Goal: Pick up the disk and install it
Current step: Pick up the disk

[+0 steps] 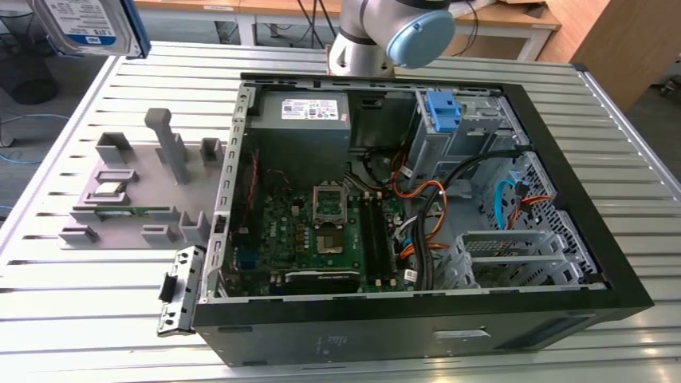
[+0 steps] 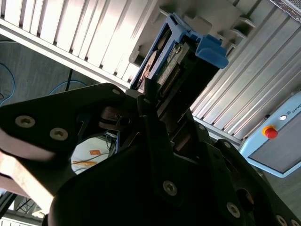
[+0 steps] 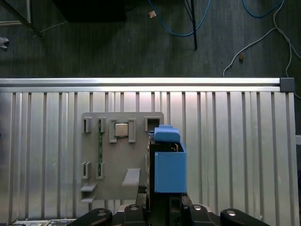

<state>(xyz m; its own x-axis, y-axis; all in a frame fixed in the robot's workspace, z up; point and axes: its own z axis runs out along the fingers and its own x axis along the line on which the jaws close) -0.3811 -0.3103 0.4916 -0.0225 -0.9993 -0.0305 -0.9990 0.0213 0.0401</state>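
Note:
The disk (image 1: 91,24), a silver drive with a white-and-blue label, hangs high at the exterior view's top left, off the far left corner of the table. In the second wrist view the disk (image 2: 164,66) sits in its blue rails between the black fingers of my gripper (image 2: 157,101), which is shut on it. In the first wrist view the disk (image 3: 168,162) shows edge-on with its blue rail, held in my gripper (image 3: 162,200) well above the grey holder plate (image 3: 122,155).
An open computer case (image 1: 596,199) lies on the slatted metal table (image 1: 85,303), with a blue bracket (image 1: 442,112) at its drive bay and a grey box with a white sticker (image 1: 303,120). The grey holder plate (image 1: 139,191) stands beside the case. Cables lie on the floor.

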